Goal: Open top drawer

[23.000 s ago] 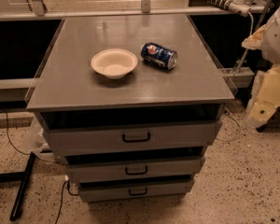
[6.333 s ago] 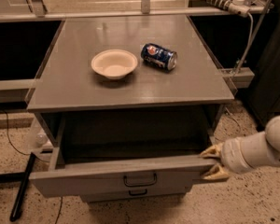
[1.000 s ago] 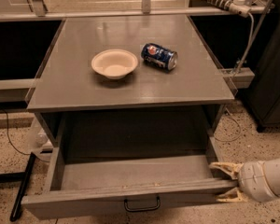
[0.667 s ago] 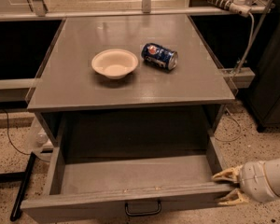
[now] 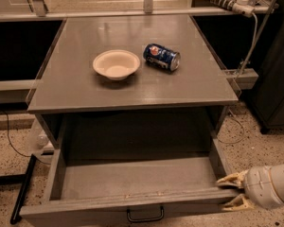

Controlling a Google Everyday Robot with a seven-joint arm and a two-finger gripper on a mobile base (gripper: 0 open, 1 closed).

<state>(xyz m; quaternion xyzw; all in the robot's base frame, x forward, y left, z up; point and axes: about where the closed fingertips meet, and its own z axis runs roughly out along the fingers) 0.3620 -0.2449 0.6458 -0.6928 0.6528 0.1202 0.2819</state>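
Observation:
The top drawer [image 5: 132, 176] of the grey cabinet stands pulled far out, its deep grey interior bare. Its small black loop handle [image 5: 145, 215] shows on the front panel at the bottom edge of the view. My gripper [image 5: 231, 191] comes in from the lower right. Its two cream fingers [image 5: 229, 179] sit at the drawer's front right corner, one above the front edge and one below it, closed on it. The two lower drawers are hidden under the open one.
A white bowl [image 5: 116, 64] and a blue soda can [image 5: 161, 56] lying on its side rest on the cabinet top [image 5: 85, 86]. A black bar [image 5: 22, 188] lies on the speckled floor at left. Cables and a rail run at right.
The drawer has come from shut to far out toward the camera, and my gripper has moved with its front right corner, down and to the right.

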